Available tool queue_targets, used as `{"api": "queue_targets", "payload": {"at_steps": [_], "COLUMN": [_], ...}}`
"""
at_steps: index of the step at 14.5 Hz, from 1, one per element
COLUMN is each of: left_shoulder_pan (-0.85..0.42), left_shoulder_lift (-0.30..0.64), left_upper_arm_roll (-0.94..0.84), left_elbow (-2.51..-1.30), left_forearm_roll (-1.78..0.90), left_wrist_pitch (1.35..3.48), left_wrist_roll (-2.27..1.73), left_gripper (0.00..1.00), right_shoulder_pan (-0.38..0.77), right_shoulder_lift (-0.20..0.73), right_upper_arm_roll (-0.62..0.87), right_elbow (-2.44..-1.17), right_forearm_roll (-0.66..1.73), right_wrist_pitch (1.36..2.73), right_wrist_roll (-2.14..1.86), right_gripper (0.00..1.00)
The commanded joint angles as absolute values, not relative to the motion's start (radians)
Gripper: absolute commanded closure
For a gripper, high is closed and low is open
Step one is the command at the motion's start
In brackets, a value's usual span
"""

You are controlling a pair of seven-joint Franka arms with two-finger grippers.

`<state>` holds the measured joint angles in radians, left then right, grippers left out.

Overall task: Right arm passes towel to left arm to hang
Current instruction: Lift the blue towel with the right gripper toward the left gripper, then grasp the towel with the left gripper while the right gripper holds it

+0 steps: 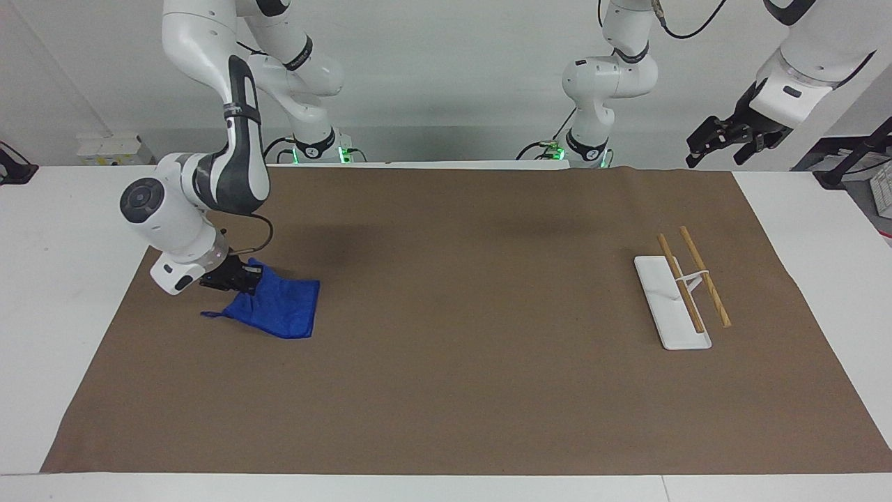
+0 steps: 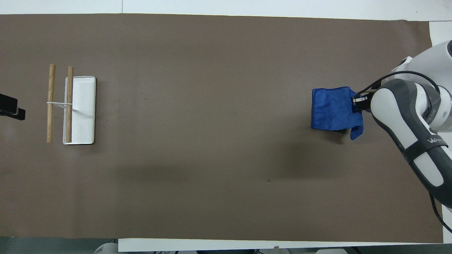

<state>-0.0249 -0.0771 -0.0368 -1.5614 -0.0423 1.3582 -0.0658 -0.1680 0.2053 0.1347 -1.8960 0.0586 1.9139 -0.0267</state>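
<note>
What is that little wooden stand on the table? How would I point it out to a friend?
Look along the brown mat toward the left arm's end. There sits a white tray-like base carrying two parallel wooden bars. It is the only wood on the table; the blue towel hangs at the other end.

From my seat, the right gripper point(image 1: 233, 277) is in plain view at the top edge of the towel point(image 1: 282, 307), and I can see its jaws pinching the cloth. From overhead, the right arm point(image 2: 411, 120) covers that gripper only partly and runs off the frame's edge. The towel's loop cord is too thin for me to make out. Of the left gripper point(image 2: 10, 107) only a dark tip shows at the overhead frame's edge; in the facing view its jaws are plainly wide open.
</note>
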Motion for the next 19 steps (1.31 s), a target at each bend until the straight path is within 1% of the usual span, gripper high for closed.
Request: {"api": "queue_targets", "payload": {"at_steps": [1, 3, 5, 7, 10, 11, 13, 16, 18, 19], "left_shoulder_pan": [-0.029, -0.029, -0.029, -0.029, -0.025, -0.035, -0.061, -0.103, -0.153, -0.169], "left_shoulder_lift": [-0.092, -0.092, -0.092, -0.092, -0.1, -0.11, -0.127, -0.143, -0.153, -0.166], "left_upper_arm_roll": [-0.032, -0.032, -0.032, -0.032, -0.032, -0.037, -0.048, -0.048, -0.048, -0.048], "left_elbow": [-1.569, -1.568, -1.568, -1.569, -1.577, -1.592, -1.65, -1.741, -1.801, -1.842], "left_forearm_roll": [-0.025, -0.025, -0.025, -0.023, -0.025, -0.025, -0.044, -0.132, -0.147, -0.159], "left_wrist_pitch": [1.344, 1.345, 1.345, 1.336, 1.316, 1.333, 1.441, 1.531, 1.575, 1.624], "left_wrist_roll": [-0.067, -0.067, -0.067, -0.067, -0.104, -0.226, -0.6, -0.984, -1.223, -1.3], "left_gripper": [0.0, 0.0, 0.0, 0.0, 0.0, 0.0, 0.0, 0.0, 0.0, 0.0], "right_shoulder_pan": [-0.184, -0.184, -0.181, -0.178, -0.173, -0.173, -0.172, -0.152, -0.141, -0.138], "right_shoulder_lift": [0.199, 0.199, 0.199, 0.204, 0.215, 0.222, 0.23, 0.247, 0.253, 0.253], "right_upper_arm_roll": [0.277, 0.375, 0.466, 0.575, 0.721, 0.756, 0.816, 0.854, 0.857, 0.859], "right_elbow": [-1.761, -1.72, -1.685, -1.645, -1.644, -1.643, -1.644, -1.647, -1.649, -1.648], "right_forearm_roll": [0.071, 0.17, 0.291, 0.313, 0.314, 0.314, 0.314, 0.343, 0.458, 0.497], "right_wrist_pitch": [1.729, 1.692, 1.709, 1.79, 1.992, 2.047, 2.144, 2.264, 2.313, 2.315], "right_wrist_roll": [0.255, 0.479, 0.695, 0.944, 1.245, 1.337, 1.469, 1.619, 1.652, 1.661], "right_gripper": [1.0, 1.0, 1.0, 1.0, 1.0, 1.0, 1.0, 1.0, 1.0, 1.0]}}
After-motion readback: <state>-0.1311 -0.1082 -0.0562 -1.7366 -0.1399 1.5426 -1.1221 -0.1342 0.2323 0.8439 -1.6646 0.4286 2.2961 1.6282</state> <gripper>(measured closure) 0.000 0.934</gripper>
